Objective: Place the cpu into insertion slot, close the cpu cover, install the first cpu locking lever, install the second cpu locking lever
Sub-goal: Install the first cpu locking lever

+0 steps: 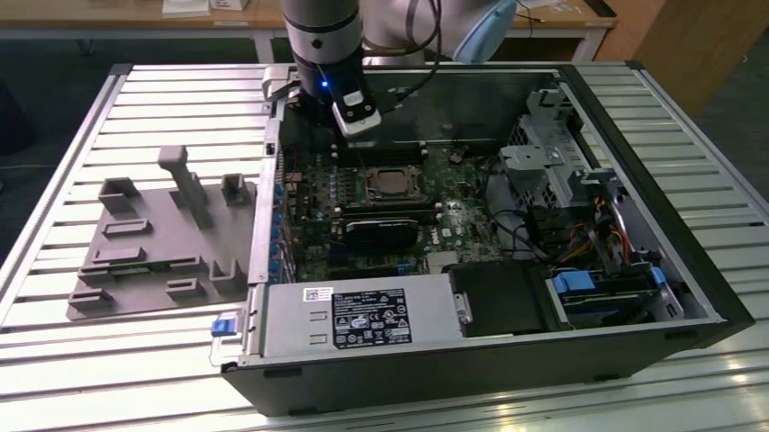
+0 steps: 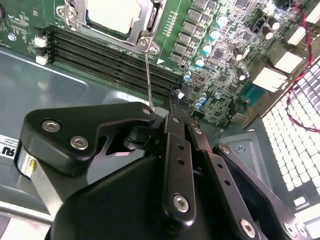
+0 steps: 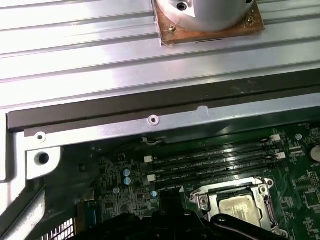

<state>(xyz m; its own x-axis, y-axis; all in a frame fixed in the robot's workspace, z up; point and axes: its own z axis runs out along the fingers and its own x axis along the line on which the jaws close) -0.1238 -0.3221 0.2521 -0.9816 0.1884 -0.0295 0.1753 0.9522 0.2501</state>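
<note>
The cpu (image 2: 112,12) lies silver-topped in the insertion slot (image 1: 387,183) on the green board, also seen in the first wrist view as cpu (image 3: 239,207). The cpu cover (image 2: 142,27) lies flat around it as a metal frame. One thin locking lever (image 2: 148,75) rises from the socket's corner up to my gripper (image 2: 167,117). The gripper hangs just above the board beside the socket, shut, with the lever's free end touching at its tip. In the exterior view the gripper (image 1: 357,126) is inside the open case, near its back wall.
Long black memory slots (image 2: 100,55) run beside the socket. The case's metal wall (image 3: 150,120) and the slatted table (image 1: 72,162) lie around. A grey fixture (image 1: 157,243) sits to the exterior view's left. Power supply (image 1: 360,319), drive bays and cables (image 1: 577,234) crowd the case.
</note>
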